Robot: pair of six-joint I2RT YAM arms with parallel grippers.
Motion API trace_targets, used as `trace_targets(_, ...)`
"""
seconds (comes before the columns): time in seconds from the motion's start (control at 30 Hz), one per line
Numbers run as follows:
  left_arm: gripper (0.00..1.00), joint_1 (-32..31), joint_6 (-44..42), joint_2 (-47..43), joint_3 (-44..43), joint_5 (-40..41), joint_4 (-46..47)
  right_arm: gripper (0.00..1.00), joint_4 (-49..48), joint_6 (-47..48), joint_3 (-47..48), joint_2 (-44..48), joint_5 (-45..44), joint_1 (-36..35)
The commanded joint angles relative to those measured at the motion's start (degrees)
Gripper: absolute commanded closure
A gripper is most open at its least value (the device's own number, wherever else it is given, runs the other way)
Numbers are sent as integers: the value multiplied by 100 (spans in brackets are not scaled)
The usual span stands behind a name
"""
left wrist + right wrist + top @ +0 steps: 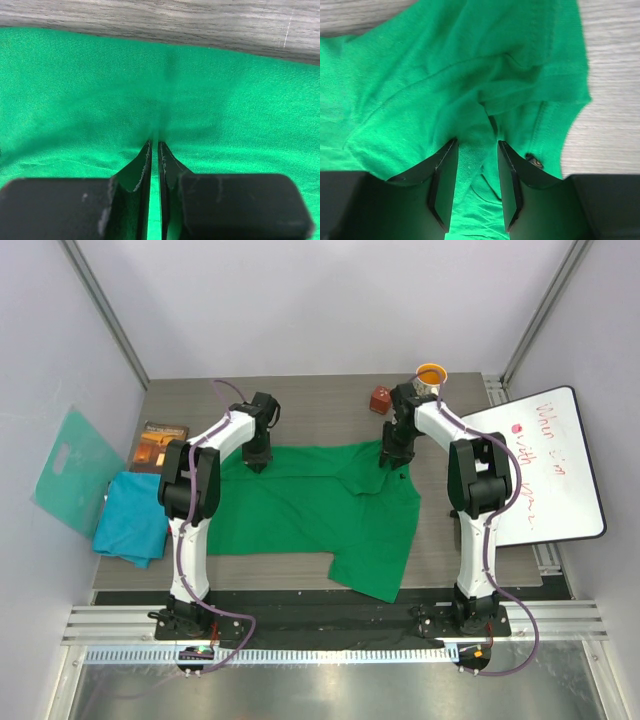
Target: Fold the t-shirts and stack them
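**Item 1, green t-shirt** [320, 510]: lies spread across the middle of the overhead frame on the table [330, 405]. Its far edge runs along the upper side. One part trails toward the lower centre. Its far side is already folded over onto the shirt.

**Item 2, teal-blue t-shirt** [130, 525]: a neatly folded stack at the left of the frame, apart from the green one. It is folded and unattended.

**Item 3, left gripper** [258, 464]: at the upper left of the green cloth, just inside the edge. In the wrist view its fingers [142, 165] are drawn nearly together, with a thin pleat of green pinched between them and creases radiating from the tips. It looks clamped on the shirt.

**Item 4, right gripper** [392, 460]: at the upper right of the shirt, by the stitched sleeve seams. Its fingers [442, 165] stand apart, straddling a raised ridge of green cloth, and have not closed on it.

**Item 5, sundries:**
- book [160, 445] and teal board [72, 472], at the left
- orange mug [431, 377] and small red object [380, 399], at the upper right
- whiteboard [545, 475], at the right

**Step in hand, as judged:** straightening the folded-over far side of the green shirt.

**Next move, as judged:** the right fingers need to close on the ridge. Then they straighten the cloth near the far edge and open again.
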State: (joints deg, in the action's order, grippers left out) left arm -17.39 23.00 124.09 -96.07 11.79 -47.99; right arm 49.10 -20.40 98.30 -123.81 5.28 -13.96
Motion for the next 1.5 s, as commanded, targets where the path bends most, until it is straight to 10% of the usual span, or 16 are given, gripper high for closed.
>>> trace_targets(0.0,91,7,-68,98,229,-186,-281,62,-94,-78,286,-64,395,16)
trace_targets(0.27,91,7,-94,159,133,-195,-308,99,29,-16,523,58,184,16)
trace_targets(0.8,91,7,-94,194,159,-221,-281,99,1733,1,2667,-433,-229,16)
trace_targets(1.47,91,7,-86,142,308,-283,-150,84,1963,-87,497,428,281,16)
